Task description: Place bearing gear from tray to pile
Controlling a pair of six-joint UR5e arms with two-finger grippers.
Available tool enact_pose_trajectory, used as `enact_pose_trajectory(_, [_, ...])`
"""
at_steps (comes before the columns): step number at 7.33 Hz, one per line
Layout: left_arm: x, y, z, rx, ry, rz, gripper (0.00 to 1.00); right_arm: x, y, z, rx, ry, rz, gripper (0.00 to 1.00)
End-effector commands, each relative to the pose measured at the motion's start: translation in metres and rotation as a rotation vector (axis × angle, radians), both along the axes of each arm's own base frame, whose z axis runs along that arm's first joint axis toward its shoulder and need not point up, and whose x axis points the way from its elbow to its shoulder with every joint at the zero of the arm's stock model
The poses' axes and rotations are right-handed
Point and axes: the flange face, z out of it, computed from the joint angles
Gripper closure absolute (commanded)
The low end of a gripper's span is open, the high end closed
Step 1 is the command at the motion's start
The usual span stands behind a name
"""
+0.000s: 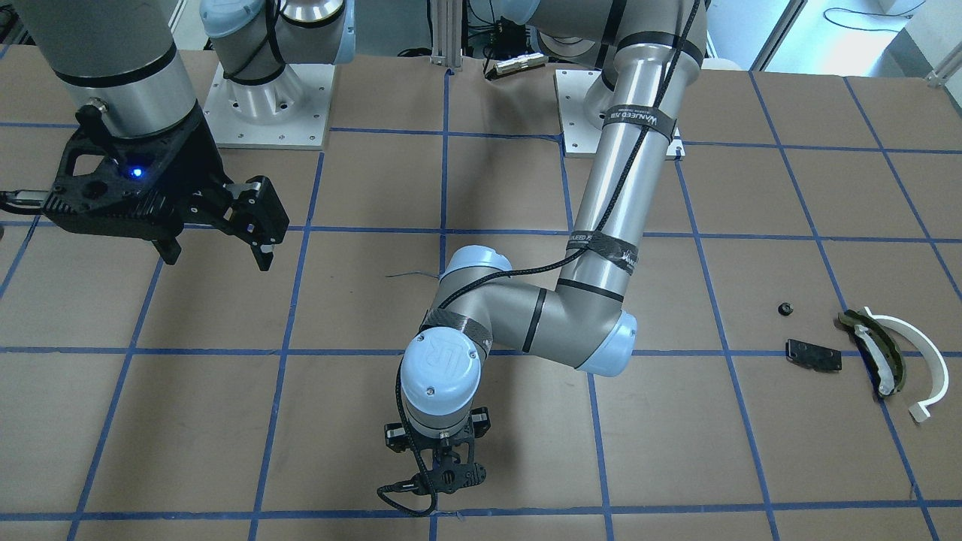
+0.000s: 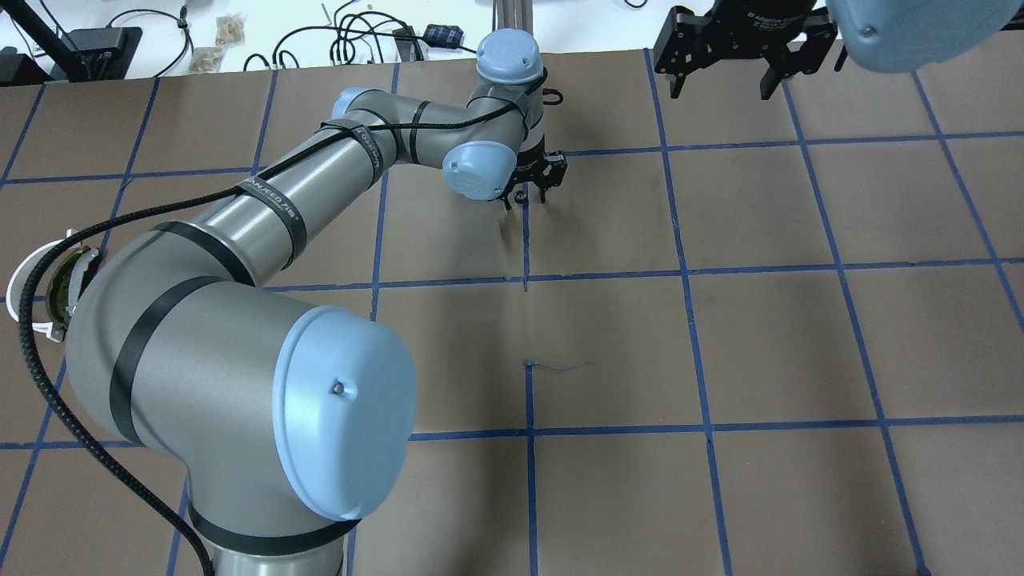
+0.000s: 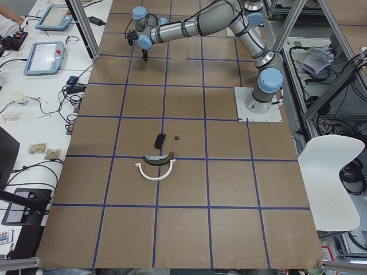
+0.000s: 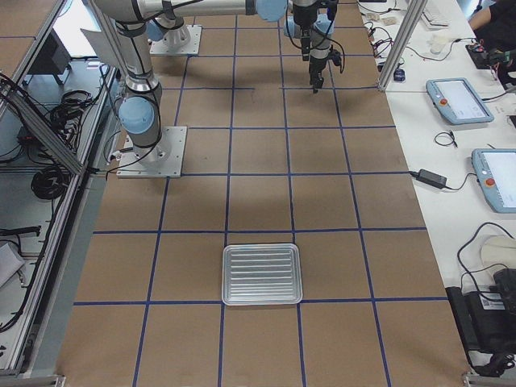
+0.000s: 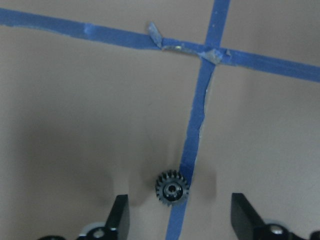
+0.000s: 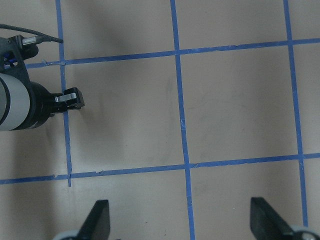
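Note:
A small black toothed bearing gear (image 5: 172,187) lies flat on the table, on a strip of blue tape. My left gripper (image 5: 180,204) is open, pointing straight down just above it, one finger on each side and not touching it. The overhead view shows this gripper (image 2: 528,190) and the gear (image 2: 520,197) at the far middle of the table. The pile lies far off on my left: a white arc (image 1: 913,353), an olive-green and white curved piece (image 1: 875,349) and a flat black plate (image 1: 813,355). The silver tray (image 4: 262,274) looks empty. My right gripper (image 1: 218,237) is open, empty and held high.
A small black round part (image 1: 785,308) lies next to the pile. My left arm's elbow (image 1: 594,330) stretches across the table's middle. In the overhead view the pile (image 2: 48,280) is mostly hidden behind my left arm. Cables and tablets lie beyond the table's far edge.

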Motion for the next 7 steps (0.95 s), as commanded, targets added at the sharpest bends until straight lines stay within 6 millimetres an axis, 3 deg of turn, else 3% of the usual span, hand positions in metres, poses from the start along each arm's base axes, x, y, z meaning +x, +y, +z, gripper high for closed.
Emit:
enact_pose_trajectory(1, [0.001, 0.0, 0.002, -0.004, -0.013, -0.002, 1.0, 0.001, 0.001, -0.001, -0.001, 0.002, 0.01, 0.0])
enact_pose_trajectory(3, [0.001, 0.0, 0.009, -0.01, -0.013, -0.001, 1.0, 0.002, 0.0, -0.003, 0.002, -0.007, 0.012, 0.0])
enact_pose_trajectory(4, [0.009, -0.003, 0.021, -0.011, -0.015, -0.012, 1.0, 0.002, 0.0, -0.002, -0.001, -0.011, 0.011, 0.0])
enact_pose_trajectory(5, [0.065, -0.01, 0.042, 0.094, -0.039, -0.042, 1.0, 0.002, 0.0, -0.003, 0.002, -0.012, 0.011, 0.0])
enact_pose_trajectory(6, [0.157, -0.023, 0.075, 0.161, -0.028, -0.123, 1.0, 0.002, 0.001, -0.001, -0.002, -0.009, 0.01, 0.0])
enact_pose_trajectory(7, [0.226, -0.017, 0.121, 0.207, -0.021, -0.165, 1.0, 0.002, 0.001, -0.001, -0.001, -0.008, 0.01, 0.0])
